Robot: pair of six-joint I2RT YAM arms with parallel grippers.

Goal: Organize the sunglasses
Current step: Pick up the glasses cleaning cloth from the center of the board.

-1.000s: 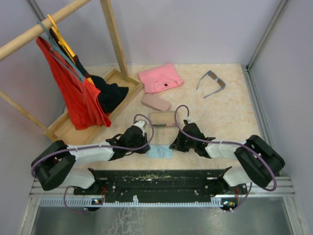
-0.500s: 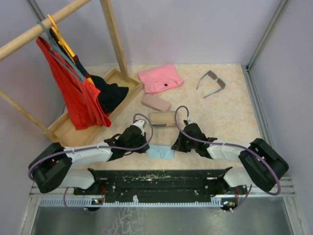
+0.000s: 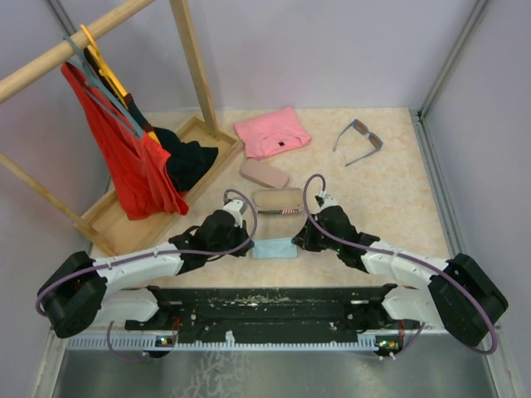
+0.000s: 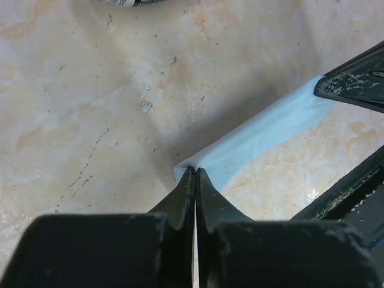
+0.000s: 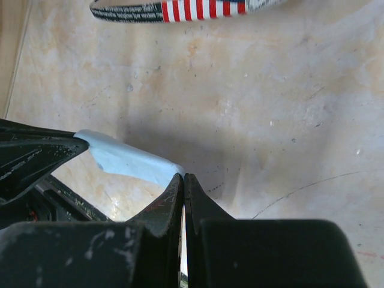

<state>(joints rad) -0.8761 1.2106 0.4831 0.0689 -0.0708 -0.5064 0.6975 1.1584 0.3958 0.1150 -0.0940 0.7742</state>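
Note:
The grey-blue sunglasses (image 3: 358, 141) with dark lenses lie unfolded at the back right of the table, far from both arms. A light blue cloth (image 3: 274, 248) is stretched between the two grippers near the front middle. My left gripper (image 3: 250, 246) is shut on its left corner. In the left wrist view the left gripper (image 4: 195, 171) pinches the cloth (image 4: 270, 129), which runs off to the other fingertips (image 4: 354, 84). My right gripper (image 3: 297, 244) is shut on the right corner. The right wrist view shows the right gripper (image 5: 183, 176) nipping the cloth (image 5: 129, 161).
A flag-patterned case (image 3: 278, 201) lies just beyond the cloth, and its striped edge (image 5: 180, 9) tops the right wrist view. A pink case (image 3: 264, 172) and a folded pink garment (image 3: 272, 131) lie further back. A wooden tray (image 3: 112, 217) with a clothes rack and hanging red cloth stands at left.
The left gripper has shut on the cloth's left corner. Both grippers have moved slightly away from the bases, and the cloth now hangs taut between them.

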